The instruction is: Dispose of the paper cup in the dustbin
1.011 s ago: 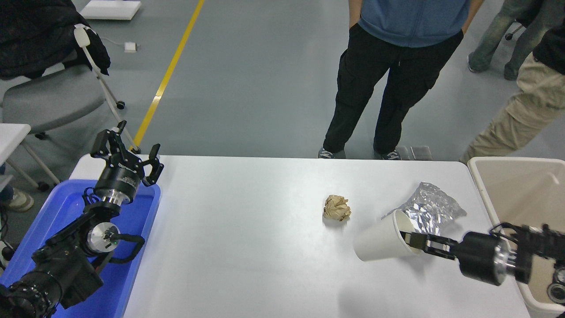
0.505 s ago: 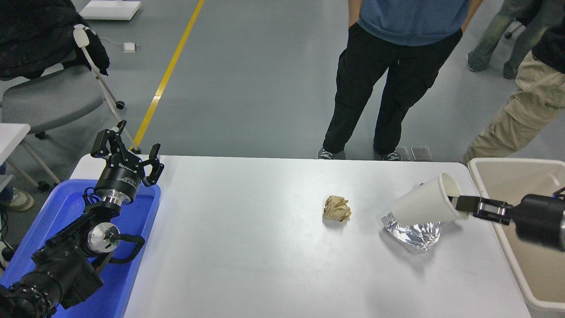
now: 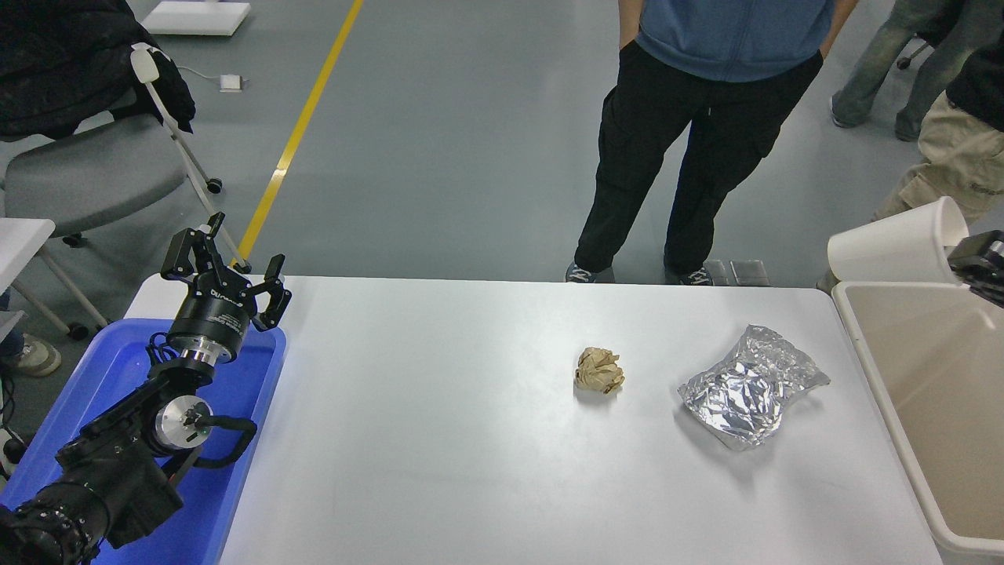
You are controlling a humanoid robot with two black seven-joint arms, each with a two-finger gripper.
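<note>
The white paper cup [image 3: 894, 247] hangs on its side in the air at the far right, over the far rim of the beige dustbin [image 3: 863, 357], its mouth toward the right. My right gripper [image 3: 963, 255] comes in at the right edge, mostly cut off, and is shut on the cup's rim. The dustbin stands off the table's right end and its inside shows nothing. My left gripper [image 3: 223, 263] is parked open at the lower left, above the blue tray.
A crumpled brown paper ball [image 3: 599, 370] and a crinkled silver foil bag [image 3: 751, 387] lie on the white table [image 3: 439, 439]. A blue tray [image 3: 118, 369] sits at the left end. People stand at the far side; a chair stands at the upper left.
My right gripper has lifted the cup off the table by the foil bag and carried it up and to the right, to above the dustbin's far rim. The left arm has not moved.
</note>
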